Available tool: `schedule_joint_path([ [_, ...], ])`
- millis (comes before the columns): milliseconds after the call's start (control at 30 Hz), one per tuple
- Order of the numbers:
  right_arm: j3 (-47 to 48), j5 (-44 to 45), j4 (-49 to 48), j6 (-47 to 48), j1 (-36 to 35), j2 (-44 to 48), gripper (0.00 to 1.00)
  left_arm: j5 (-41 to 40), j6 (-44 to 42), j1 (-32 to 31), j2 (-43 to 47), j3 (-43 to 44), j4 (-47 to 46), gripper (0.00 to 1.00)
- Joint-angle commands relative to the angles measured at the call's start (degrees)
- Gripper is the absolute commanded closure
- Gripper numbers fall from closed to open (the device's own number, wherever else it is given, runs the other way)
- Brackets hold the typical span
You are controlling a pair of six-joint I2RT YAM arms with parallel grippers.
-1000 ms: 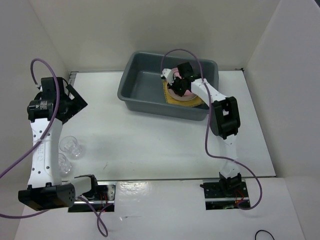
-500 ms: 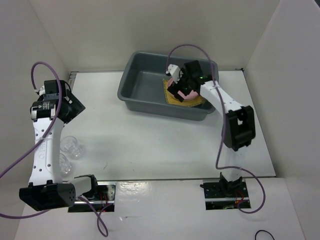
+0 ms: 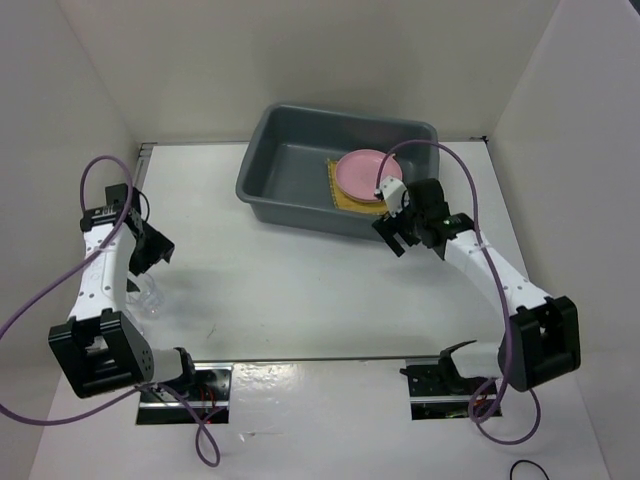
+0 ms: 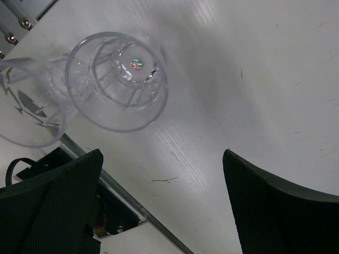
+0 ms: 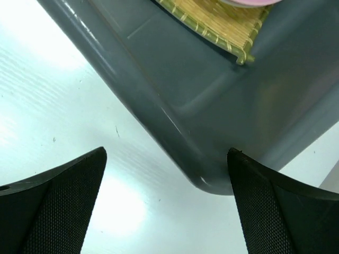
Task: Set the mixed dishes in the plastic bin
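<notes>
Top view: the pink plate (image 3: 362,170) lies on the yellow mat (image 3: 341,199) inside the grey bin (image 3: 285,170), and the right jaws stand apart outside its near wall. Left wrist: the left jaws are apart over the desk (image 4: 254,79), near two glass cups (image 4: 119,79). Right wrist: parted jaws frame the bin's corner.

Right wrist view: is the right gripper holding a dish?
No, the right gripper is open and empty, with only the plastic bin corner and the table seen between its fingers.
</notes>
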State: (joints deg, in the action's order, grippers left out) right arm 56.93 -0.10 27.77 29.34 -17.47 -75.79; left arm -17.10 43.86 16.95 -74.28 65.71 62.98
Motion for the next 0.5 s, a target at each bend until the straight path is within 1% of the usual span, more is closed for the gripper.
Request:
schedule_joint_path([
  [0,-3.2,5.8,-2.4,-3.0,-0.5,6.0,0.02,0.1,-0.3,0.3,-2.2,0.6,-5.3,0.00],
  [100,-6.3,9.7,-3.7,-3.0,0.2,7.2,0.02,-0.5,-1.0,0.8,-6.0,-0.1,-7.9,0.00],
  [233,-9.0,8.7,-3.2,-4.4,0.2,8.7,0.02,-1.0,-1.0,0.8,-11.5,-0.1,-9.3,0.00],
  [333,-10.1,8.1,-2.6,-5.3,0.2,9.3,0.02,-1.5,-1.0,0.8,-13.3,-1.1,-10.4,0.00],
  [467,-9.6,10.7,-3.2,-5.3,0.2,9.3,0.02,-1.5,-2.2,0.8,-14.0,-1.1,-11.8,0.12],
])
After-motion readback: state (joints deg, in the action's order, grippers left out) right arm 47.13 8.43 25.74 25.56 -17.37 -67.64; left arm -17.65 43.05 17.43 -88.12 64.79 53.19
